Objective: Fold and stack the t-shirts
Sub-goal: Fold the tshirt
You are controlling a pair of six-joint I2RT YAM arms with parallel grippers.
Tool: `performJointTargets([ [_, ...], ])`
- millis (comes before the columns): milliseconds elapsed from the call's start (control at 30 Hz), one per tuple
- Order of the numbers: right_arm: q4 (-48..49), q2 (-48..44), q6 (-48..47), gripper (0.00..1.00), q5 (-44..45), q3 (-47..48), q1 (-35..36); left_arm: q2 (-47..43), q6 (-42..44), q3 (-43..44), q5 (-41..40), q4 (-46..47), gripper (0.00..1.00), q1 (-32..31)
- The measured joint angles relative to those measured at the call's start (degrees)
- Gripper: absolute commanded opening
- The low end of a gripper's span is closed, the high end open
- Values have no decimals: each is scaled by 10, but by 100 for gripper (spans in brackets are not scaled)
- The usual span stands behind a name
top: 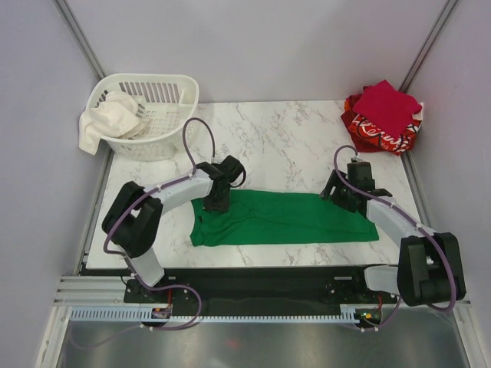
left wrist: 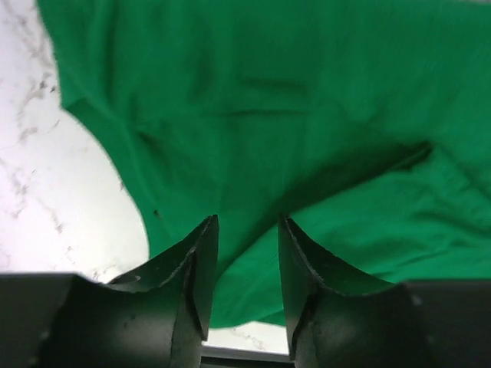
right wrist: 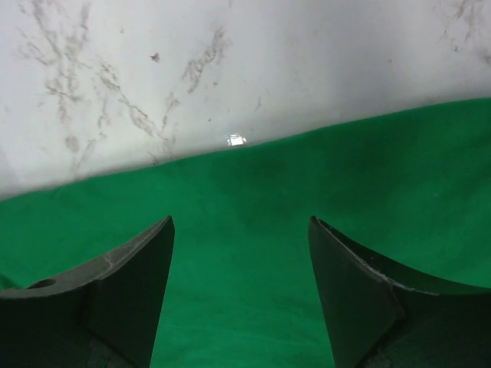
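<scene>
Green t-shirt (top: 284, 218) lies flat as a long band running left to right on the white marble table (top: 291, 146), close to the front edge and just beyond the arm bases. Its left end is wider and slightly rumpled; its right end tapers. Left gripper (top: 217, 203) points down over the left end of the band, in from its far edge. In the left wrist view its fingers (left wrist: 201, 264) stand moderately apart with nothing pinched between them; creased green cloth fills the view beyond them, with a curved cloth edge and bare marble to the left. Contact with the cloth: cannot tell. Right gripper (top: 343, 195) sits over the far edge of the band toward its right end. In the right wrist view its fingers (right wrist: 142, 280) are spread wide and empty, with smooth green cloth below and the cloth edge and marble just beyond. At the far left corner, a white slatted plastic basket (top: 173, 80) holds a white cloth (top: 107, 119) that drapes over its left rim. At the far right corner, well apart from both grippers, a folded crimson t-shirt (top: 386, 106) rests on top of a red t-shirt with white print (top: 376, 136).
</scene>
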Motion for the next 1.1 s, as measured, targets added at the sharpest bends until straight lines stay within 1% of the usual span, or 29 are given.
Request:
performJointTargets([
  [33, 2, 13, -2, 78, 0, -1, 0, 15, -2, 7, 6, 5, 34, 2],
  [100, 10, 33, -7, 78, -1, -4, 0, 44, -6, 24, 12, 12, 30, 5],
  [267, 49, 42, -9, 79, -11, -33, 14, 120, -3, 95, 28, 14, 30, 22],
  [467, 126, 40, 16, 81, -27, -64, 58, 235, 25, 263, 88, 3, 29, 74],
  [567, 161, 37, 41, 82, -43, -80, 78, 324, 40, 408, 127, -31, 29, 102],
  [633, 185, 33, 71, 82, -54, -93, 99, 403, 55, 544, 150, -51, 31, 117],
  [700, 206, 24, 108, 83, -62, -109, 138, 478, 66, 675, 174, -57, 32, 125],
  [767, 204, 14, 149, 85, -68, -115, 212, 554, 73, 808, 207, -42, 32, 132],
  [800, 196, 11, 172, 87, -73, -113, 259, 576, 75, 840, 230, -19, 33, 134],
  [867, 156, 4, 205, 89, -67, -98, 358, 588, 77, 841, 282, 29, 42, 137],
  [900, 129, 1, 213, 91, -61, -82, 410, 588, 77, 835, 300, 49, 48, 137],
  [933, 97, 1, 218, 92, -57, -56, 457, 590, 78, 832, 322, 72, 70, 136],
  [1000, 47, 1, 216, 94, -38, 6, 523, 595, 90, 836, 358, 122, 99, 129],
  [1033, 24, 0, 211, 95, -26, 36, 537, 595, 94, 836, 373, 144, 100, 124],
  [1100, -10, 0, 197, 96, 17, 89, 544, 592, 100, 836, 394, 180, 100, 110],
])
